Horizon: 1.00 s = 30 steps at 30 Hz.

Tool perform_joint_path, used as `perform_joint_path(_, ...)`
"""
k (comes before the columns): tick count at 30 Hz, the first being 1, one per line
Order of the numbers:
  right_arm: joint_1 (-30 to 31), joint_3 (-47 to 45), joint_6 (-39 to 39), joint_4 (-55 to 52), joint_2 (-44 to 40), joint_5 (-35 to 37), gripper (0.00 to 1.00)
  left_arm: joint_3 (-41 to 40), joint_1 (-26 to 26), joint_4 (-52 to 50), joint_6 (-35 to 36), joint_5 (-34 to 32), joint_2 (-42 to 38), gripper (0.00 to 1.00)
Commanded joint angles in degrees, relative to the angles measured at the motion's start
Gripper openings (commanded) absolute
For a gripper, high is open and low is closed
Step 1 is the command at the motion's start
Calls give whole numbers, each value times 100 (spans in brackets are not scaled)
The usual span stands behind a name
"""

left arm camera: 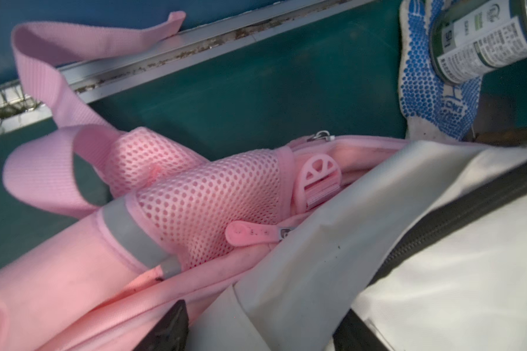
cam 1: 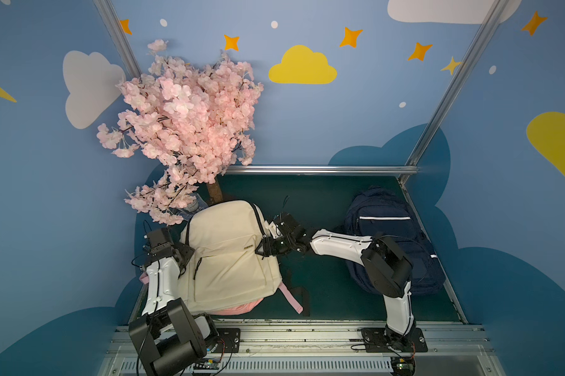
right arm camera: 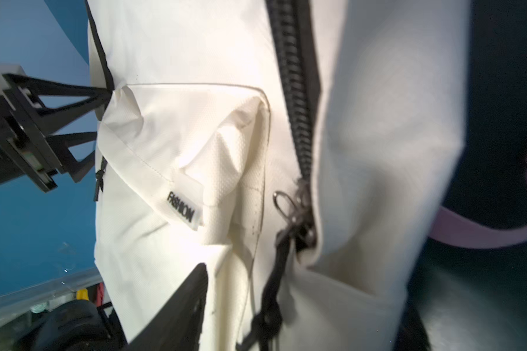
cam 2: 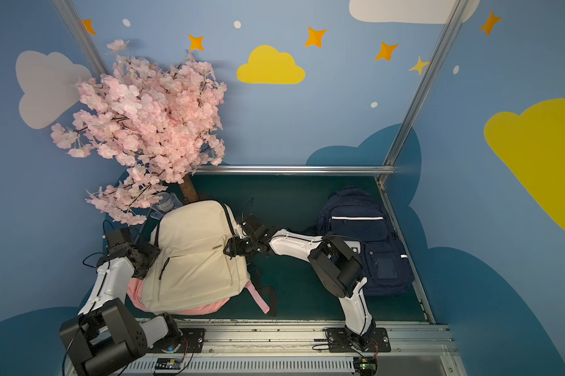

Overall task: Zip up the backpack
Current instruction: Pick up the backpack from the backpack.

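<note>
The cream backpack (cam 1: 229,257) (cam 2: 193,260) lies flat at the left of the green mat, on top of a pink one. Its black zipper (right arm camera: 298,91) runs down the side facing my right arm to a metal slider (right arm camera: 298,212). A black pull cord (right arm camera: 271,304) hangs from the slider. My right gripper (cam 1: 261,249) (cam 2: 229,249) (right arm camera: 295,322) stands open at that side, its fingers either side of the cord. My left gripper (cam 1: 184,258) (cam 2: 148,257) (left arm camera: 263,331) (right arm camera: 101,115) is at the opposite side, open around a fold of cream fabric.
A pink backpack (cam 1: 239,307) (left arm camera: 74,304) with a mesh strap lies underneath. A navy backpack (cam 1: 388,224) sits at the right behind my right arm. A pink blossom tree (cam 1: 190,120) overhangs the back left. A can (left arm camera: 484,39) and dotted glove (left arm camera: 423,91) lie beside the bags.
</note>
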Motion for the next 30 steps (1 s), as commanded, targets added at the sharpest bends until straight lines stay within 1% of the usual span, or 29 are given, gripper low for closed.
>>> perform_joint_path(1,83,180,56,127,57,-156,47,-52,-103,142,-26,464,6,60)
perform_joint_path(5,101,302,-45,-117,-62,-7,20,-87,-249,109,-18,513,-167,39)
perform_joint_path(6,105,338,-76,-194,-116,37,14,-102,-302,107,-10,492,-253,31)
perform_joint_path(7,105,356,-115,-250,-168,92,9,-110,-364,87,-13,465,-352,23)
perform_joint_path(9,96,354,-154,-347,-309,208,2,-120,-494,30,-43,425,-555,10)
perform_joint_path(10,98,353,-186,-420,-413,288,0,-122,-594,-20,-76,417,-680,4)
perform_joint_path(11,88,332,-212,-489,-524,370,0,-129,-680,-54,-114,422,-812,3)
perform_joint_path(15,-9,33,-258,-655,-1165,659,0,-199,-1209,-232,-451,481,-1516,3)
perform_joint_path(17,-123,-241,-244,-695,-1562,784,0,-211,-1617,-330,-677,362,-1899,2)
perform_joint_path(21,-540,-910,-128,-710,-2360,963,0,-161,-2762,-302,-1188,-119,-2322,3)
perform_joint_path(23,-790,-1289,-80,-587,-2687,1089,0,-134,-3323,-148,-1410,-343,-2296,2)
perform_joint_path(26,-1193,-1940,-324,-151,-3115,1200,0,-140,-4210,336,-1695,-628,-2048,3)
perform_joint_path(30,-1821,-2387,-406,-171,-3451,1182,0,153,-5398,856,-1758,-1075,-1281,2)
